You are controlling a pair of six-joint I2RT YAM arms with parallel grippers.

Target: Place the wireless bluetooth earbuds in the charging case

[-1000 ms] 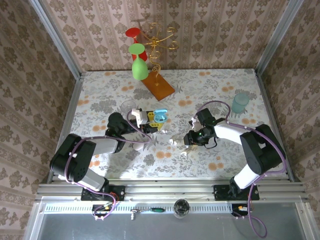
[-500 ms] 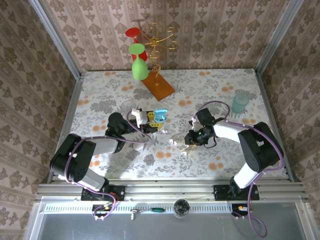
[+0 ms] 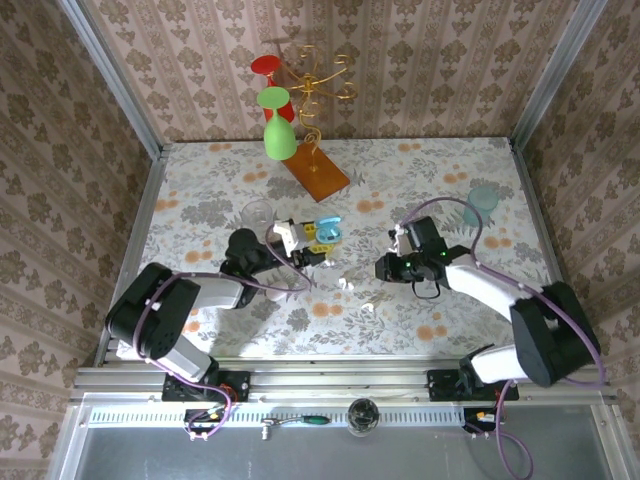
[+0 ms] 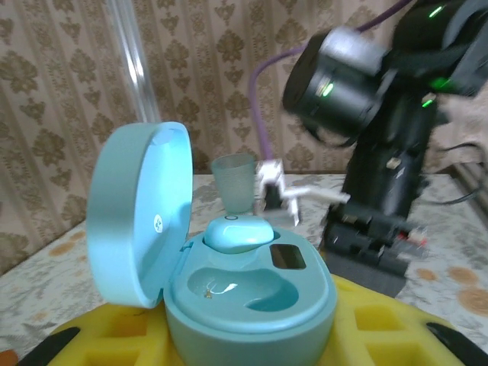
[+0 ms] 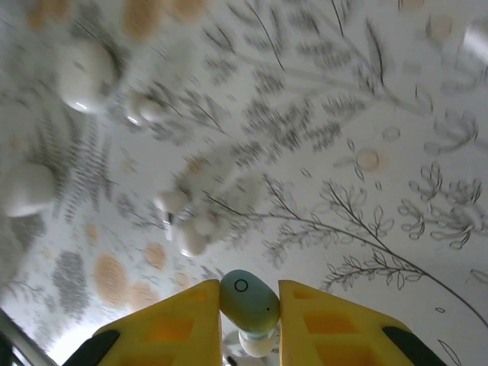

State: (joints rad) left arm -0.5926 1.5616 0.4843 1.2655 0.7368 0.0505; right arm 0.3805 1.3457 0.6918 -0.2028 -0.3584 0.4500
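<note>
At the right gripper (image 3: 385,268): pinched shut on a pale blue earbud (image 5: 248,303), which is squeezed between the two yellow fingers and clear of the table (image 5: 366,114).
At the left gripper (image 3: 305,247): clamped on the pale blue case (image 4: 252,301), whose lid (image 4: 137,206) stands open and upright at its 12 o'clock side.
Inside the case: a second earbud (image 4: 238,232) is seated toward 3 o'clock, and the hollow in front of it is empty.
Step in hand: by my reading, bringing the gripped earbud to the case.
Next move: go toward 10 o'clock, stop over the empty hollow, turn the earbud to match it, lower, then let go.
Right arm pose: stretched from its base between 10 and 11 o'clock, wrist raised above the table.
Left arm pose: high, reaching toward 2 o'clock, case mouth up.
Leftovers: white earbuds (image 3: 346,283) lie loose at 8 o'clock of the right gripper.
</note>
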